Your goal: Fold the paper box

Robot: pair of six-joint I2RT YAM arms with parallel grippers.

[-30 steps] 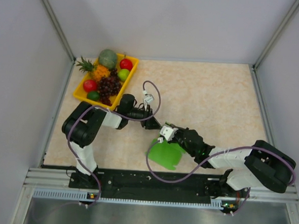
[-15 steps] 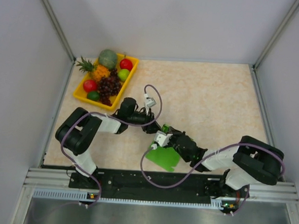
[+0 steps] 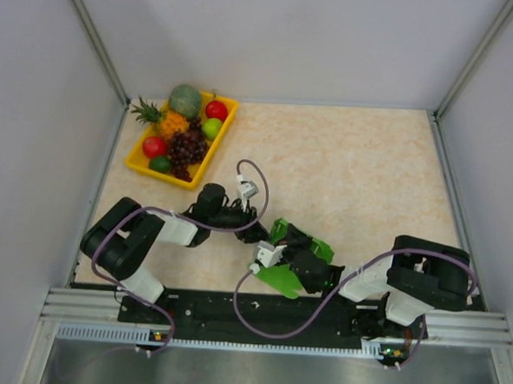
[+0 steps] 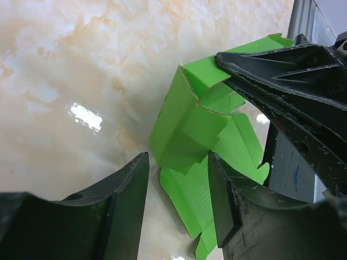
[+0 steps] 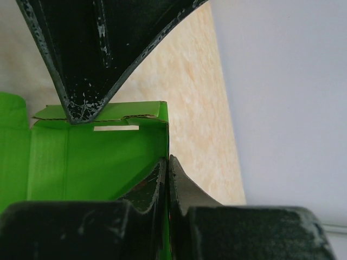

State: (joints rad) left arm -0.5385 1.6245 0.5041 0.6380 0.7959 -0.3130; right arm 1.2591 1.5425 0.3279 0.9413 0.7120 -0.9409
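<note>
The paper box point(image 3: 284, 281) is a bright green card cut-out, partly folded up, near the table's front edge between the arms. In the left wrist view the paper box point(image 4: 187, 124) has one panel raised, with flaps lying on the table. My right gripper point(image 3: 275, 238) is shut on the box's upright wall, which shows in the right wrist view point(image 5: 168, 160). Its black fingers point(image 4: 282, 65) hold the box's top edge. My left gripper point(image 4: 178, 160) is open, with the box's lower corner just ahead of its gap. One left finger point(image 5: 97, 49) touches the box's top flap point(image 5: 92, 162).
A yellow fruit tray point(image 3: 133, 160) with a pineapple, grapes and other fruit stands at the back left. Grey walls enclose the table on three sides. The metal rail point(image 3: 275, 315) with the arm bases runs along the front edge, close to the box.
My right gripper has moved slightly nearer the front, raising the flat green sheet into a partly folded shape. My left gripper has moved toward the box.
</note>
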